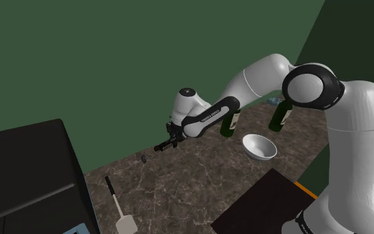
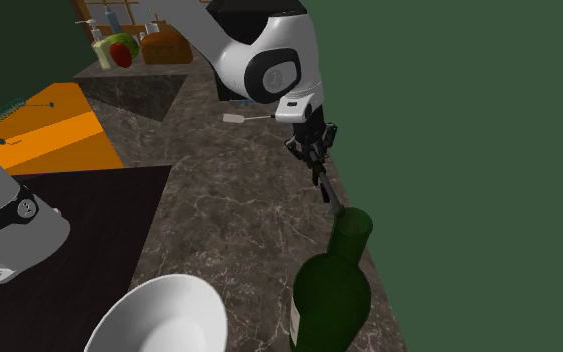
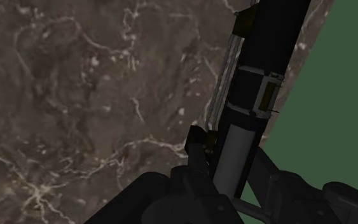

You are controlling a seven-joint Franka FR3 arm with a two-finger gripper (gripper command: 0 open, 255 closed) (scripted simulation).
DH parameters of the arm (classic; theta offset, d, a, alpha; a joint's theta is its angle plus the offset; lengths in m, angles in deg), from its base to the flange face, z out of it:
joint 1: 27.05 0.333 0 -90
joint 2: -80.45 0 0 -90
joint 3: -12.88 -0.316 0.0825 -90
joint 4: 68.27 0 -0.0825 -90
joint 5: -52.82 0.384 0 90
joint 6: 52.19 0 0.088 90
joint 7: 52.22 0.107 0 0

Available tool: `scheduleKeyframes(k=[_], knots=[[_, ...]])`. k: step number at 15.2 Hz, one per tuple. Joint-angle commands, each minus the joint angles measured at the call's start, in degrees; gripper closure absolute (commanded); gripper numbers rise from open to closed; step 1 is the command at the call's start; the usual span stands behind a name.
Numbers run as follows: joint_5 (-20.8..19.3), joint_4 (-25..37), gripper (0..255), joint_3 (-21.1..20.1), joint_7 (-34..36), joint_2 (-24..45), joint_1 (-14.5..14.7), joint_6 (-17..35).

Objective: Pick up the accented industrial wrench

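The wrench [image 1: 149, 152] is a slim dark tool with grey and dull yellow accents [image 3: 260, 70]. It lies close along the green wall at the back of the marbled brown counter [image 1: 179, 179]. My black gripper [image 1: 171, 138] is shut on one end of it, and the rest of the shaft sticks out past the fingers. In the second exterior view the gripper [image 2: 312, 150] points down at the counter and the wrench [image 2: 326, 185] runs on toward the green bottle. Whether the wrench still touches the counter I cannot tell.
Two green bottles [image 1: 230, 123] [image 1: 280, 116] and a white bowl [image 1: 259, 146] stand behind my arm. A white spatula [image 1: 119, 209] lies near the front, beside a black appliance [image 1: 26, 179]. A dark mat [image 1: 265, 206] lies by the stand. The green wall [image 2: 449, 150] runs close beside the gripper.
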Motion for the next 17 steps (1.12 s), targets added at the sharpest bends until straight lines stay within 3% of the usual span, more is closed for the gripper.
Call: scheduleKeyframes(k=[1,17], knots=[[0.29,-0.09,255,-0.26,-0.26,-0.51,-0.17,-0.56],[4.46,0.35,255,-3.3,-3.82,-7.9,-2.28,-8.21]])
